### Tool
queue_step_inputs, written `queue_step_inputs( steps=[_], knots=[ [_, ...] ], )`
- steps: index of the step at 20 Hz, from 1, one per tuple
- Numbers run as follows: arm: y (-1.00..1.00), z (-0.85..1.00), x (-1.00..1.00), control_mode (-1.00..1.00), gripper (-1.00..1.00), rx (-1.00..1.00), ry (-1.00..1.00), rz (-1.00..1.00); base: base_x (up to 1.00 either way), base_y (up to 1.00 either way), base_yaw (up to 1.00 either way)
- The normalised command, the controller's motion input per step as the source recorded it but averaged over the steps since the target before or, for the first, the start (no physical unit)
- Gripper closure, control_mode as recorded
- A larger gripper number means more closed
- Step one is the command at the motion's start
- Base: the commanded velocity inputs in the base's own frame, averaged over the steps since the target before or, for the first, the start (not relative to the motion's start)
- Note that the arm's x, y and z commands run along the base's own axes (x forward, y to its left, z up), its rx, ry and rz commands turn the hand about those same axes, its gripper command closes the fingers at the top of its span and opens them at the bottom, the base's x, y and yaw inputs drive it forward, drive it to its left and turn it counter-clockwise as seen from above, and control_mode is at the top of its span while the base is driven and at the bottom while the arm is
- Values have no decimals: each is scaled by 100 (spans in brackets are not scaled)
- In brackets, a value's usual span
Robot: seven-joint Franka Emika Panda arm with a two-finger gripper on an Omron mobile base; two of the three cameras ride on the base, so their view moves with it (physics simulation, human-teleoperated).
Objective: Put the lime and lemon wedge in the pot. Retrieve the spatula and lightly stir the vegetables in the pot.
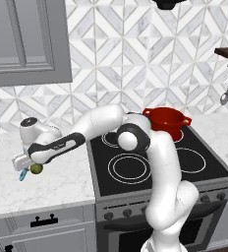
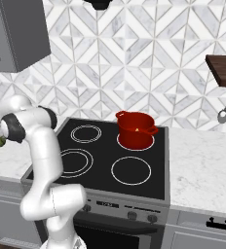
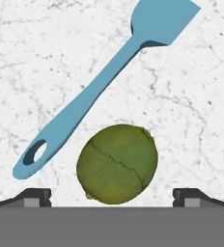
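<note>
White marble counter under you, left of the black stove. Your pincer [image 3: 112,195] hangs with jaws spread wide, gripping nothing, and the lime [image 3: 117,163] sits right between the tips, lined up for a straight pinch. Just beyond it lies the spatula [image 3: 104,84], flat on the marble, handle loop nearest you. Far off to your right, the red pot [image 1: 167,121] waits on a back burner.
</note>
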Motion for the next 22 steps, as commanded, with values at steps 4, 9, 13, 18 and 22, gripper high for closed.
queue_step_inputs(
  steps=[4,9,13,18,22],
  knots=[
    [0,-19,9,-100,-100,3,2,0,0,0,0],
    [0,-16,1,-100,-100,0,2,0,0,0,0],
    [0,-13,4,-100,-100,1,1,0,0,0,0],
    [0,-12,6,-100,100,1,2,0,0,0,0],
    [-2,-3,0,-100,100,0,2,0,0,0,0]
  ],
)
